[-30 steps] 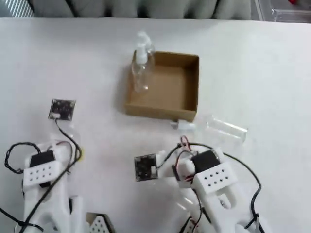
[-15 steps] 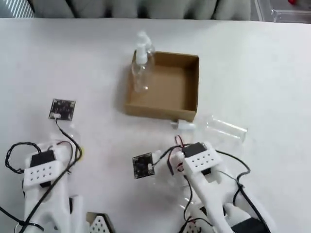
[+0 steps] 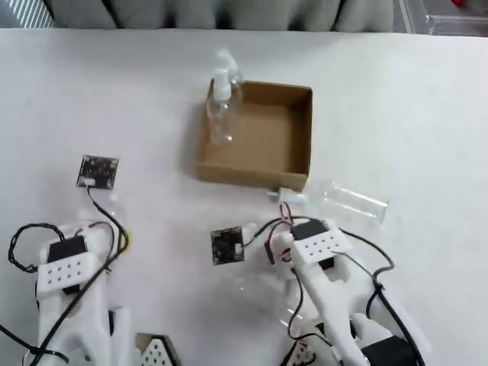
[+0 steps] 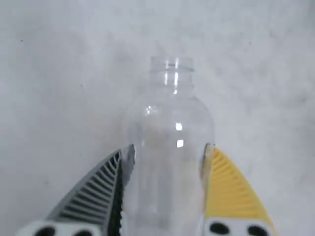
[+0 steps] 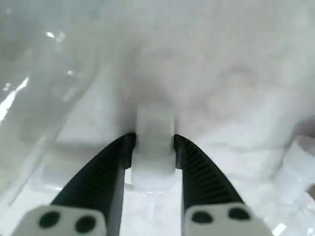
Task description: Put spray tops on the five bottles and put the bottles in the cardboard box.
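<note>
The right arm is being swung forward over the last second, so capping's probably being lined up. A white plastic spray top is being pinched in the right gripper fingers. A clear uncapped plastic bottle is being clamped in the left gripper fingers, well apart from the brown cardboard box. Other clear bottles are getting lost against the white tabletop.

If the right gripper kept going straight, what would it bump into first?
The white spray top, which already sits between the fingers of the right gripper. Behind it there seems to be just the white table, but depth is hard to judge.
</note>
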Tool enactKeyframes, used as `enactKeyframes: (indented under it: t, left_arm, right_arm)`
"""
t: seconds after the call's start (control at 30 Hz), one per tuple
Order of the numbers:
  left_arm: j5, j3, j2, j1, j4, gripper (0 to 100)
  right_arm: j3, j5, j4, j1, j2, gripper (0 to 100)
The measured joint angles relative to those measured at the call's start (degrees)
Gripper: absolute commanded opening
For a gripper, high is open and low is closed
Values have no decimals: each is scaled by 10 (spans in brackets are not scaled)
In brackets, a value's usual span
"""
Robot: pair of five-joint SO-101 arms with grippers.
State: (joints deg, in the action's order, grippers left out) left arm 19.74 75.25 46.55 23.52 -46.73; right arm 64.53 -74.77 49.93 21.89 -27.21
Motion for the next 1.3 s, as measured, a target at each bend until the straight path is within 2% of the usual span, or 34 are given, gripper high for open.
enactKeyframes:
  t: [0.2, 0.37, 0.47, 0.67, 1.0, 1.13, 1.3]
  left_arm:
    - [0, 0, 0, 0, 0, 20]
    - [0, 0, 0, 0, 0, 20]
    - [0, 0, 0, 0, 0, 20]
    - [0, 0, 0, -3, 0, 20]
    - [-6, -1, 0, -14, 0, 20]
    - [-44, -45, 0, -30, -3, 20]
    - [-115, -143, 0, -88, -61, 20]
  right_arm:
    - [-90, 177, 16, -73, 0, 15]
    - [-170, 328, 103, -135, 0, 15]
    - [-208, 384, 166, -164, 0, 15]
    - [-226, 404, 267, -215, 0, 16]
    - [-99, 404, 217, -317, -125, 16]
    - [-87, 404, 203, -352, -147, 16]
    - [-87, 404, 201, -369, -160, 17]
